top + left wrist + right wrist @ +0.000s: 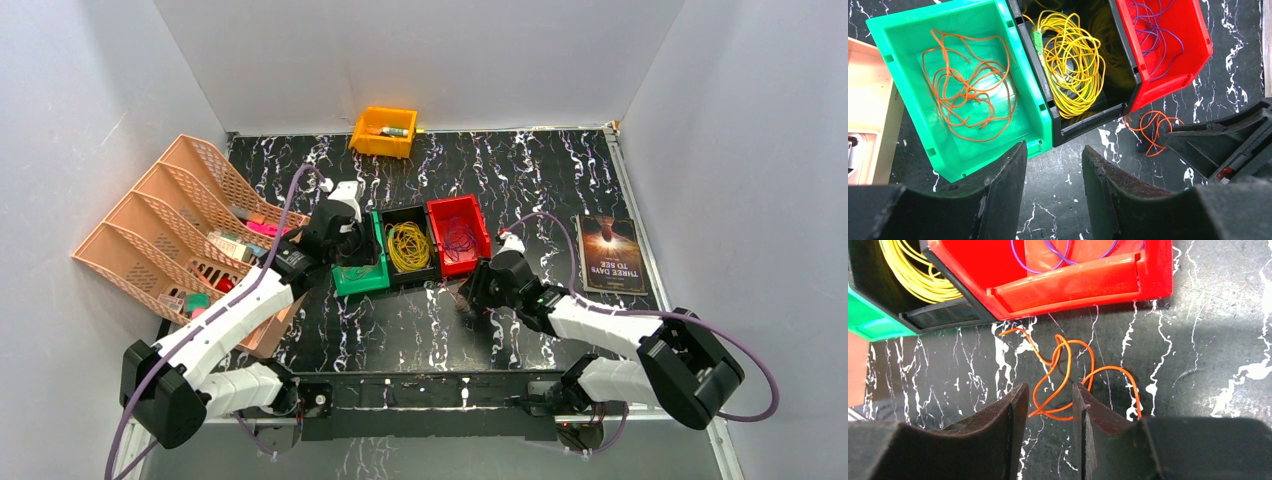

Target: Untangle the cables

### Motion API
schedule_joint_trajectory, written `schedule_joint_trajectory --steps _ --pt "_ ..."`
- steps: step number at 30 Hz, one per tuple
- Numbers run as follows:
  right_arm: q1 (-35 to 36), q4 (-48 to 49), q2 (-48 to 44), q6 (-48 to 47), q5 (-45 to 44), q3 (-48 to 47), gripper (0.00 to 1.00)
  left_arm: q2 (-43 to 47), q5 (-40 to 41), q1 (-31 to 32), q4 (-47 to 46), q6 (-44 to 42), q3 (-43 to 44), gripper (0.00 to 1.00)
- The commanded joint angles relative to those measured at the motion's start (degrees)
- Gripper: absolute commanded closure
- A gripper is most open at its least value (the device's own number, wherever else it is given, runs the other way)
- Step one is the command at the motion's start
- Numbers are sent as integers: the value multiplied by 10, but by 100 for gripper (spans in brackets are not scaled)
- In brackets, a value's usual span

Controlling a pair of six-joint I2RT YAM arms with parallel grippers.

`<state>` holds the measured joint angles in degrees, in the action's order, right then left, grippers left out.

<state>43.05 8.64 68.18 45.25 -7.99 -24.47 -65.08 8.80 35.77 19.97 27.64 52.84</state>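
A loose orange cable (pixel 1068 375) lies in loops on the black marbled table, just in front of the red bin (pixel 1068 287). My right gripper (pixel 1049 387) is low over it, open, with one loop of the cable between its fingers (pixel 1015 405) and a gap still showing. Another orange cable (pixel 968 90) lies in the green bin (pixel 893 50). A yellow cable (pixel 1073 60) fills the black bin (pixel 1088 117), and a purple cable (pixel 1153 35) lies in the red bin. My left gripper (pixel 1054 147) hovers open over bare table before the green bin, holding nothing.
A peach file rack (pixel 170 230) stands at the left beside my left arm. An orange bin (pixel 383 131) sits at the back wall. A book (pixel 612 253) lies at the right. In the left wrist view my right gripper (pixel 1218 145) sits close by.
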Motion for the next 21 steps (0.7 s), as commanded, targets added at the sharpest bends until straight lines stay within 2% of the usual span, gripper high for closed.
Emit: schedule_joint_trajectory --steps 1,6,14,21 --pt "-3 44 23 -1 -21 -14 55 36 21 2 6 1 -11 56" --pt "-5 59 52 -6 -20 -21 60 39 24 2 12 1 -11 56" --pt "-6 77 74 -17 -13 -30 73 38 34 2 18 0 -7 56" --pt "-8 87 78 -23 -11 -29 93 50 55 2 29 -3 -5 54"
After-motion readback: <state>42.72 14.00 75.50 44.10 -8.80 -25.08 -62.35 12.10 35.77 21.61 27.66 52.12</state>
